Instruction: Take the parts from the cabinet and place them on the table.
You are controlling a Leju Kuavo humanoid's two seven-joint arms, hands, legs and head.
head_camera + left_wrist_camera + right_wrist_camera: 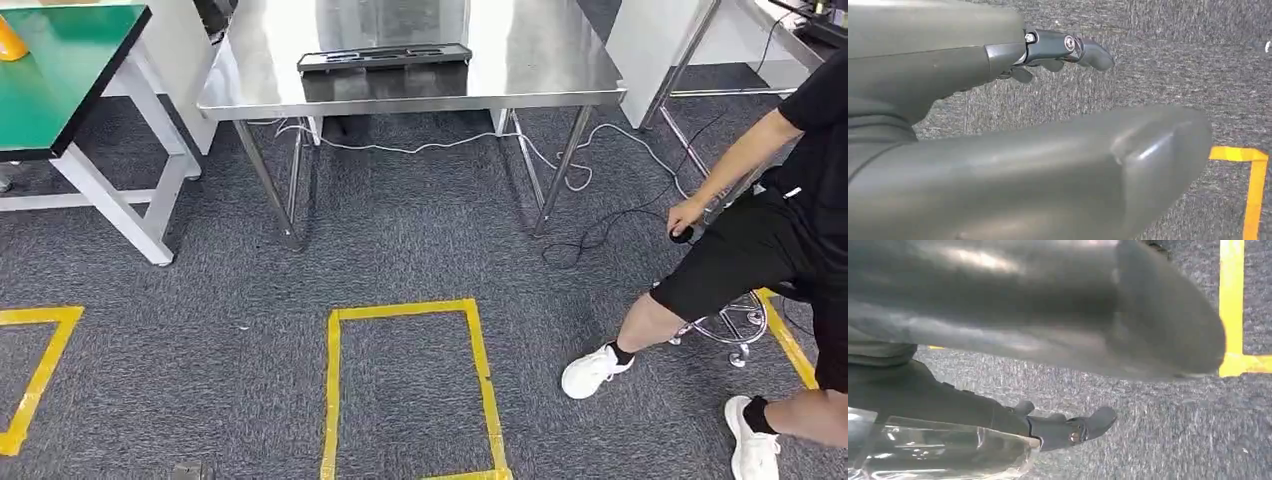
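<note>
While facing the stainless steel table [540, 60], right hand [1058, 427] is empty. Left hand [1058, 50] empty, fingers apart. Nothing carried; next likely needs walking to that table.

Bright overhead light, glare on steel table [520, 60]; wrist views blurry up close.

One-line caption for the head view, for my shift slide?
Steel table bearing a flat black tray, yellow tape rectangle on grey carpet, seated person at right.
</note>
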